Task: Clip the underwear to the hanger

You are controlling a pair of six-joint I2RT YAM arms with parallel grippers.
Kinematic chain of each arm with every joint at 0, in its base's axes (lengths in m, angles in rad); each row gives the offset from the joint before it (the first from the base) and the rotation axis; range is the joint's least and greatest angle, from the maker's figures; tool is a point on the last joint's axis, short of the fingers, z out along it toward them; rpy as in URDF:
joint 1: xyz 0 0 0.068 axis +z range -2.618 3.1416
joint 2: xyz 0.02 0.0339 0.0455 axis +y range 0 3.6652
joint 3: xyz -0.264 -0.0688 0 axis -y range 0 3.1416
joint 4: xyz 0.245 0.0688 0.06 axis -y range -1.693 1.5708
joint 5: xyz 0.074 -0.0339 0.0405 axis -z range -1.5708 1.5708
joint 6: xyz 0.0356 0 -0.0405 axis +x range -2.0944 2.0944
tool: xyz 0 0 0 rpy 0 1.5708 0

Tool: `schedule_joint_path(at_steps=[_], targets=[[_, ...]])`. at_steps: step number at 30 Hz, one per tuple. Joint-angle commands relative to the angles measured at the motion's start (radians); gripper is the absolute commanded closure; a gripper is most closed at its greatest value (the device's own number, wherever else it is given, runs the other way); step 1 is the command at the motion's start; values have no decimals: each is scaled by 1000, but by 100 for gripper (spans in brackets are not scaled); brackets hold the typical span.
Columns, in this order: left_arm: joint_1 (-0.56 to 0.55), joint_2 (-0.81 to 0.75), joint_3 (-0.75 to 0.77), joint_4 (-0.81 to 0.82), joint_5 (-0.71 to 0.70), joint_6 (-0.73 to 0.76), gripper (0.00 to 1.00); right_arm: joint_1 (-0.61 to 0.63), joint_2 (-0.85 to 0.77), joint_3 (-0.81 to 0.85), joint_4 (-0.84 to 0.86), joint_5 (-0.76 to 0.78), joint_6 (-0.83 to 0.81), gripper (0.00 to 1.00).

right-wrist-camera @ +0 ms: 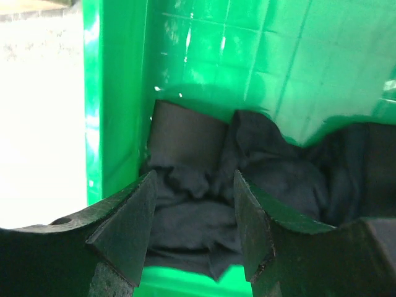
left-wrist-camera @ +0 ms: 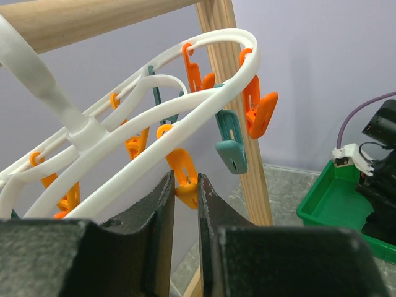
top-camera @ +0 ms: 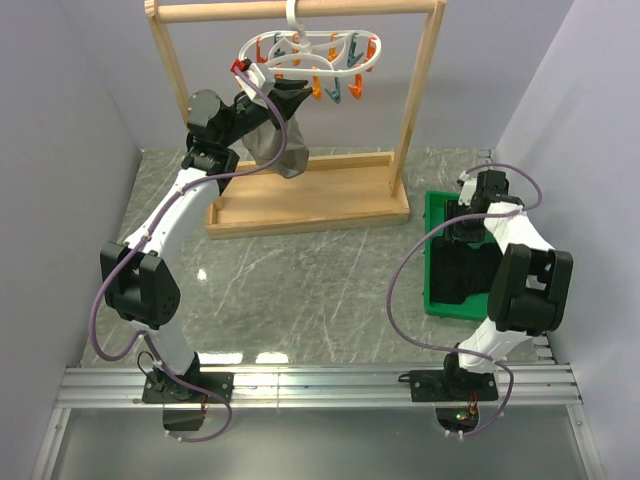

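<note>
The hanger (top-camera: pixel 312 50), a white oval frame with orange and teal pegs, hangs by its hook from the wooden rack's top bar; it also fills the left wrist view (left-wrist-camera: pixel 154 117). My left gripper (top-camera: pixel 292 92) is raised to it and is shut on an orange peg (left-wrist-camera: pixel 184 180), pinching it between both fingers. The black underwear (top-camera: pixel 452 275) lies crumpled in the green bin (top-camera: pixel 433 205) at the right. My right gripper (top-camera: pixel 463 222) hangs open just above the underwear (right-wrist-camera: pixel 204 216), one finger on each side of a fold, holding nothing.
A grey-beige garment (top-camera: pixel 280 150) hangs below my left gripper, in front of the tall wooden rack (top-camera: pixel 300 205); I cannot tell what holds it. The bin's green wall (right-wrist-camera: pixel 117 93) is close on the left of my right fingers. Grey walls close in both sides.
</note>
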Motion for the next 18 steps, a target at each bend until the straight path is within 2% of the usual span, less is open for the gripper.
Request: schedule_joint_path(at_steps=[1, 6, 9, 10, 12, 13, 15, 18], targets=[[8, -31, 16, 31, 9, -13, 100, 22, 45, 31, 32, -27, 100, 40], [14, -30, 26, 24, 12, -19, 100, 38, 89, -13, 32, -13, 134, 37], [17, -28, 21, 29, 12, -23, 100, 42, 89, -38, 57, 7, 135, 40], [17, -27, 16, 30, 12, -23, 100, 41, 92, -38, 61, 2, 131, 55], [17, -28, 15, 31, 12, -25, 100, 36, 89, -20, 48, -5, 112, 77], [17, -27, 15, 31, 12, -28, 100, 33, 67, -5, 28, -18, 102, 92], [18, -27, 16, 32, 10, -29, 100, 27, 19, 9, 11, -60, 71, 100], [18, -25, 27, 23, 12, -32, 100, 29, -154, 55, -18, -167, 33, 100]])
